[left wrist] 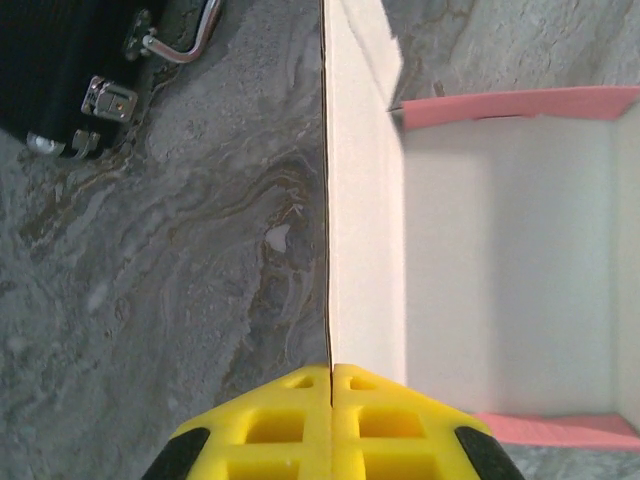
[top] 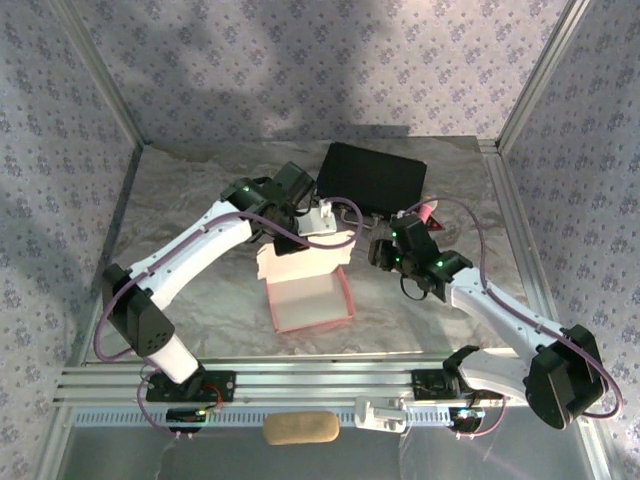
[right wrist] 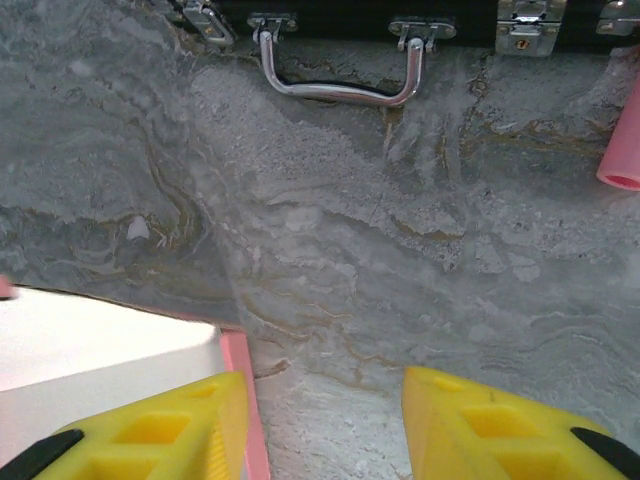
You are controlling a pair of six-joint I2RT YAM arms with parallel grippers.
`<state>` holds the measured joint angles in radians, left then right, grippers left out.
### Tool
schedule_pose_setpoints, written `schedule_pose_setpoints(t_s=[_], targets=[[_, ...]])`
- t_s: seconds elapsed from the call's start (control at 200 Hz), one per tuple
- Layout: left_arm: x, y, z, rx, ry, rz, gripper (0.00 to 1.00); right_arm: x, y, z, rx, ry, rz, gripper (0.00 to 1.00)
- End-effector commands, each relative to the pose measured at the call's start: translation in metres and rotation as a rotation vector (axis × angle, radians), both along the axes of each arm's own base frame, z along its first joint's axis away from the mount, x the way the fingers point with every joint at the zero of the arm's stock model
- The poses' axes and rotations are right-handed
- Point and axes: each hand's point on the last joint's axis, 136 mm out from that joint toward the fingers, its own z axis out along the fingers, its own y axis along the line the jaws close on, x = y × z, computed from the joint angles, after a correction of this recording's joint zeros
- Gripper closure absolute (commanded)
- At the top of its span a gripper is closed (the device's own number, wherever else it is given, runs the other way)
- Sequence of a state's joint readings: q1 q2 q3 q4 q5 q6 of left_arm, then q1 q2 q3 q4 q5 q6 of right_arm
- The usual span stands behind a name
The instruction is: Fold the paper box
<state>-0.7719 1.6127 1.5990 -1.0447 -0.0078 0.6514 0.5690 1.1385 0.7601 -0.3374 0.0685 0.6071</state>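
Left wrist view: the left end effector [left wrist: 330, 372] has its yellow fingers pressed together on an upright wall of the paper box [left wrist: 500, 250]; the card edge runs straight ahead from the tips.
Box: an open tray, pale inside with pink rims, lying right of that pinch on the counter [left wrist: 150, 280].
Right end effector [right wrist: 325, 385]: fingers apart with bare counter between them; a box corner sits just beside one finger.
Black case [right wrist: 350, 8]: ahead of the right end effector, its metal handle [right wrist: 340, 92] facing it.

The left arm [top: 198, 246] and right arm [top: 500, 314] are white with round black joints. A thin purple cable [top: 96, 338] runs along each, and tiny green lights [top: 243, 188] glow. The left gripper [left wrist: 331, 375] and right gripper [right wrist: 325, 385] have yellow fingers [left wrist: 300, 388] with square holes.
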Motion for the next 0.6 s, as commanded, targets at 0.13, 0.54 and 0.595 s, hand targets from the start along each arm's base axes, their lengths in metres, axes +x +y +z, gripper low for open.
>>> schedule_pose_setpoints(t_s=[0.13, 0.54, 0.595], targets=[[0.016, -0.012, 0.011, -0.063, -0.148, -0.084, 0.58, 0.006, 0.006, 0.005, -0.062, -0.076, 0.07, 0.54], [0.004, 0.068, 0.058, -0.451, -0.064, 0.681, 0.37, 0.013, 0.02, 0.023, -0.091, -0.212, 0.205, 0.52], [-0.01, 0.076, 0.038, -0.496, 0.031, 0.756, 0.37, 0.014, 0.02, 0.023, -0.098, -0.233, 0.216, 0.51]])
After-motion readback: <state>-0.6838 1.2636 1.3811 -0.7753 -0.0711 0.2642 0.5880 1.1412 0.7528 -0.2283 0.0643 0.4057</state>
